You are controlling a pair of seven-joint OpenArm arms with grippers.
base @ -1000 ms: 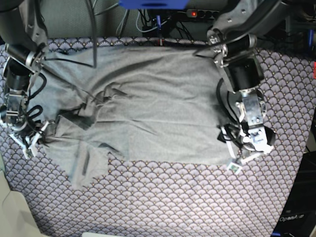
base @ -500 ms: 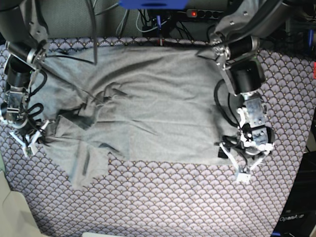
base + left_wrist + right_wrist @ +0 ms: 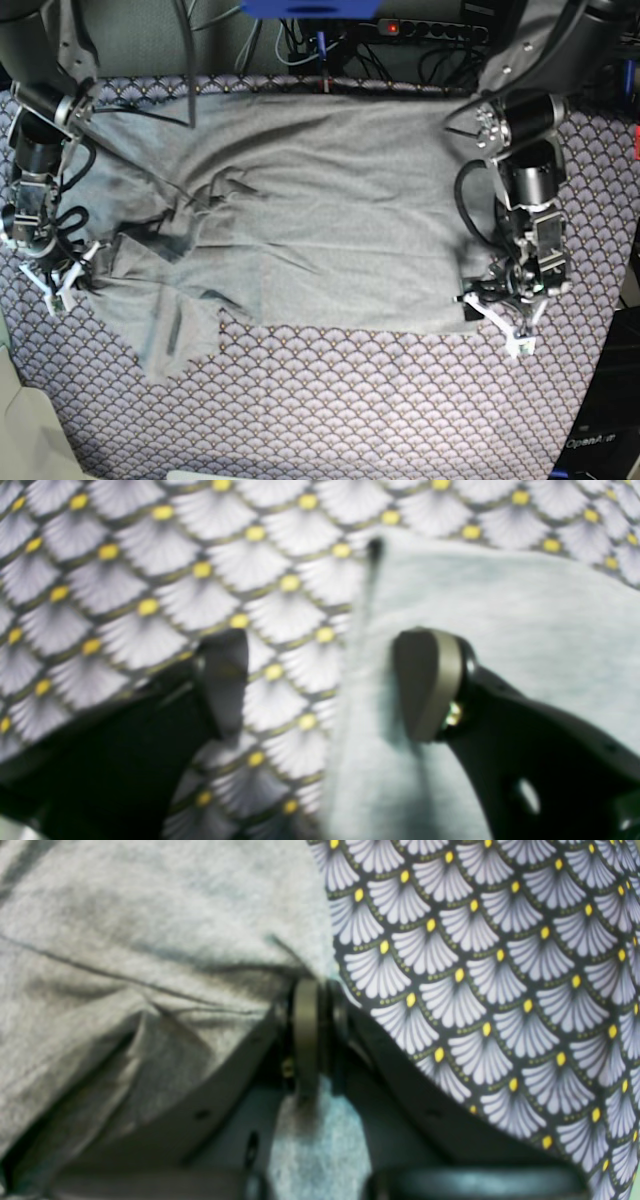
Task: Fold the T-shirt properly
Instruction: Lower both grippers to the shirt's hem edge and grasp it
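The grey T-shirt point(image 3: 320, 200) lies spread and wrinkled on the purple scallop table cloth point(image 3: 350, 400), with a crumpled sleeve at the lower left. My left gripper point(image 3: 497, 322) is open at the shirt's lower right corner. In the left wrist view point(image 3: 325, 685) one finger point(image 3: 425, 685) is over the shirt point(image 3: 500, 630) and the other point(image 3: 222, 680) is over bare cloth. My right gripper point(image 3: 70, 275) is at the shirt's left edge. In the right wrist view point(image 3: 307, 1030) it is shut on a fold of the shirt point(image 3: 150, 940).
Cables and a power strip point(image 3: 430, 28) run behind the table's back edge. A blue object point(image 3: 310, 8) hangs at the top centre. A pale object point(image 3: 25, 430) sits off the table's lower left corner. The table's right edge is close to the left arm.
My left arm has swung right and its wrist has turned, bringing the open gripper onto the shirt's lower right corner. The right gripper has stayed put on the shirt's left edge.
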